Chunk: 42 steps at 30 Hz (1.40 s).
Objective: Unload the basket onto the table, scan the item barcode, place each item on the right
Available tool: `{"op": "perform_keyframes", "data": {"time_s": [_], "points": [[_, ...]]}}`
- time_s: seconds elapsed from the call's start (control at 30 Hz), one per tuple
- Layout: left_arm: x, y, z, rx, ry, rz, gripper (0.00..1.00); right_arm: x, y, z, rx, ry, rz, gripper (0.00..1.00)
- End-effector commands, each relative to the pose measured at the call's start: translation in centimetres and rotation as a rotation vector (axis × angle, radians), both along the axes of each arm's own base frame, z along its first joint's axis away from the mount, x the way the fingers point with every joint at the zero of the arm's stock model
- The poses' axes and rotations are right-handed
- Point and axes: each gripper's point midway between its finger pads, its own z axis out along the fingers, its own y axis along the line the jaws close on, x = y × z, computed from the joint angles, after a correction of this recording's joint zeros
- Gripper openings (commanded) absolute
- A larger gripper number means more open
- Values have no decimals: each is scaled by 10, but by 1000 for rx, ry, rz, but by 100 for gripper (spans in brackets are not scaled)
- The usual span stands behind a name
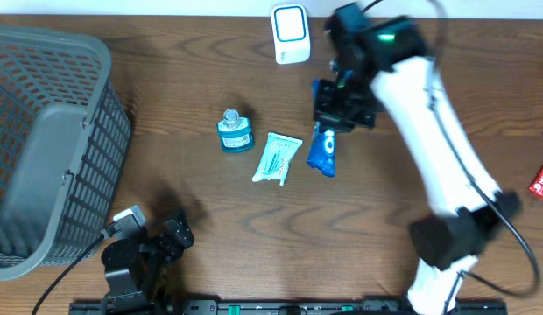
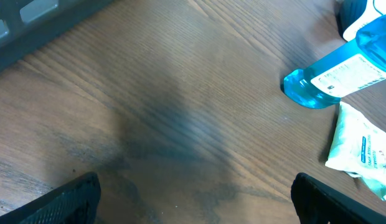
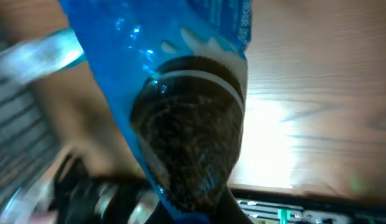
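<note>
Overhead: the right claw (image 1: 329, 122) is clamped on the middle of the blue packet (image 1: 322, 153), near the white scanner (image 1: 290, 33) on the counter (image 1: 210, 210). Wipes (image 1: 278, 157) and a bottle (image 1: 236, 131) lie to the packet's left, and a basket (image 1: 52, 131) sits far left.

Left wrist: the left claw (image 2: 193, 202) stands wide apart above bare wood, holding nothing.

Right wrist: the packet fills the view, tight against the claw.

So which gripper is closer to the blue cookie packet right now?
Right. The right gripper is shut on the middle of the blue cookie packet; the left gripper sits open near the front edge beside the basket, well apart.
</note>
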Motion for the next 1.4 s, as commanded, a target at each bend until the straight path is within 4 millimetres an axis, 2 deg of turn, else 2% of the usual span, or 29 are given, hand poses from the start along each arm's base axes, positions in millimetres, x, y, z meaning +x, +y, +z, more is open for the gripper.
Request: {"op": "perform_keyframes", "data": {"time_s": [0.0,0.1,0.27,0.33,0.4,0.53,0.6,0.67,0.77,0.9,1.17,1.37], "points": [[-3,-1,-5,-3,21,-2,98,-27,28,62,365,-86,230,1],[-3,-1,-5,-3,21,-2,98,-38,28,98,536,-121,245,1],[-3,-1,-5,-3,21,-2,98,-42,32,141,823,-180,325,1],[-3,-1,-5,-3,21,-2,98,-42,33,151,913,-211,363,1],[-3,-1,-5,-3,21,-2,98,-39,32,154,952,-284,425,1],[-3,-1,-5,-3,21,-2,98,-36,31,145,896,-524,654,1],[-3,-1,-5,-3,21,-2,98,-38,33,147,902,-628,755,1],[-3,-1,-5,-3,21,-2,98,-45,37,163,988,-788,871,1],[-3,-1,-5,-3,21,-2,98,-50,39,181,1079,-947,942,1],[-3,-1,-5,-3,21,-2,98,-55,41,194,1119,-1208,1074,1],[-3,-1,-5,-3,21,-2,98,-65,56,195,1034,-1610,1362,1],[-3,-1,-5,-3,21,-2,98,-60,71,199,968,-1820,1514,1]]}}
